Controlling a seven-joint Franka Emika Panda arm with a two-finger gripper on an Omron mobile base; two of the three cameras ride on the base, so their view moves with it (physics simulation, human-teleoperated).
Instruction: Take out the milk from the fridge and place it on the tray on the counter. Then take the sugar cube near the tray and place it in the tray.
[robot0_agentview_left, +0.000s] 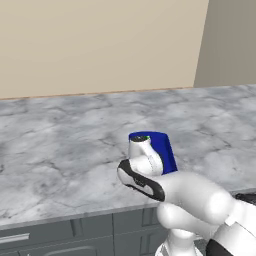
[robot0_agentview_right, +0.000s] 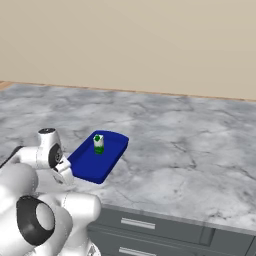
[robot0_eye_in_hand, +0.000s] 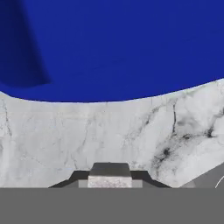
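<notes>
Milk (robot0_agentview_right: 98, 144) upright in tray (robot0_agentview_right: 111, 157) in right base view; end effector (robot0_eye_in_hand: 109, 180) clenched on sugar cube (robot0_eye_in_hand: 109, 181) in hand view.

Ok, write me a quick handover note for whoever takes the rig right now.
End effector: shut on the sugar cube, low over the counter beside the near edge of the tray.
Milk: upright inside the tray, near its far end.
Done: milk is in the tray; the cube is gripped.
Left: lift the cube, carry it over the tray rim, release it inside.
</notes>
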